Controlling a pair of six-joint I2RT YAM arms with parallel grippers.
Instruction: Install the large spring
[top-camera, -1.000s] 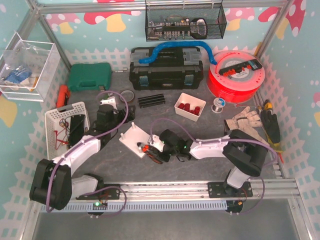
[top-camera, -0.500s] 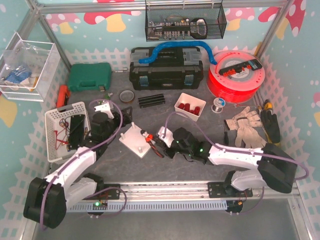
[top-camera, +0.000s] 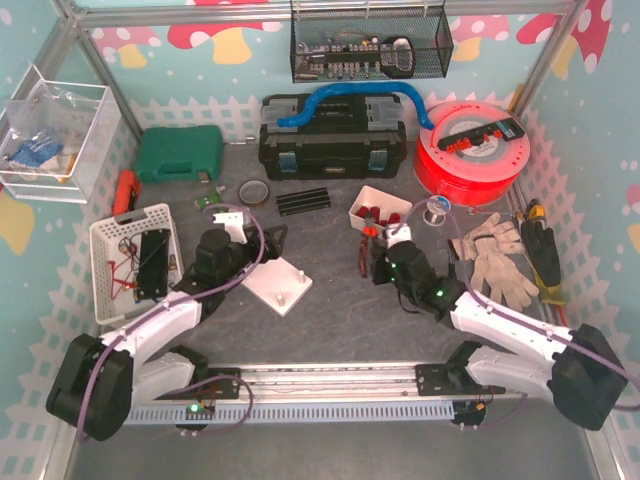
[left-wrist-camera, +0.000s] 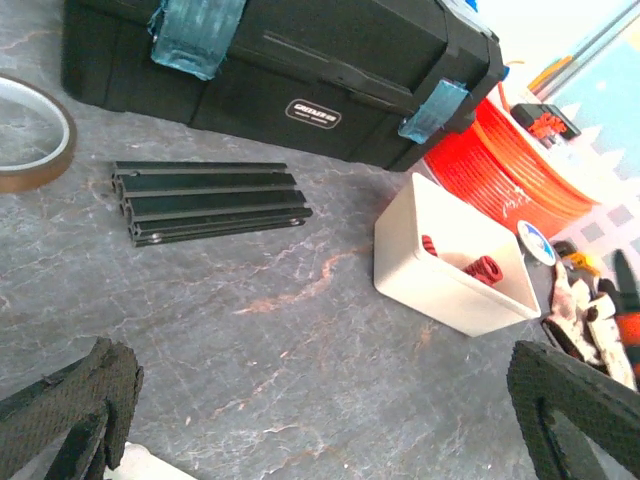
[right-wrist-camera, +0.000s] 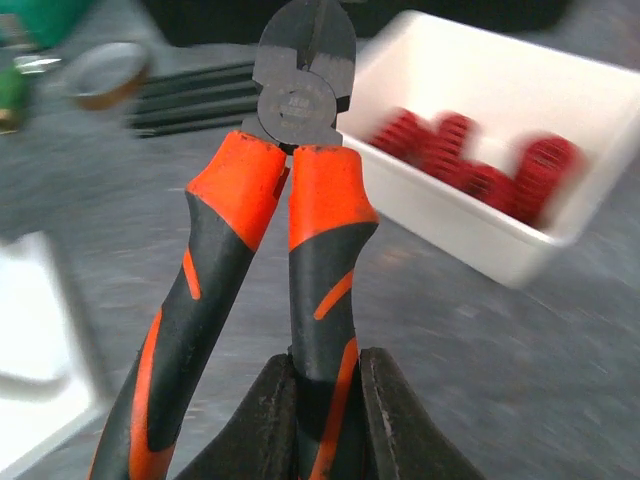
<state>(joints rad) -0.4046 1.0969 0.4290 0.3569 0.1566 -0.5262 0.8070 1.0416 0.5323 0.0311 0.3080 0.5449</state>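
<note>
Holding a pair of orange-and-black pliers, my right gripper is closed tight on one handle only. The other handle runs free outside the fingers. The plier nose looks closed and points toward the white bin, just beside its near corner; I cannot tell whether it touches.

The red springs lie loose inside that bin, near the middle of the grey table. They are short, ribbed and bright red, blurred in the right wrist view, and I cannot tell which is the large one.

My left gripper has its jaws spread wide with nothing between them, hovering at the far edge of a white base plate with small upright pegs. Between it and the bin is bare tabletop. Farther back lie black rails, a tape roll, a black toolbox and a red spool. Work gloves lie to the right of the bin.
</note>
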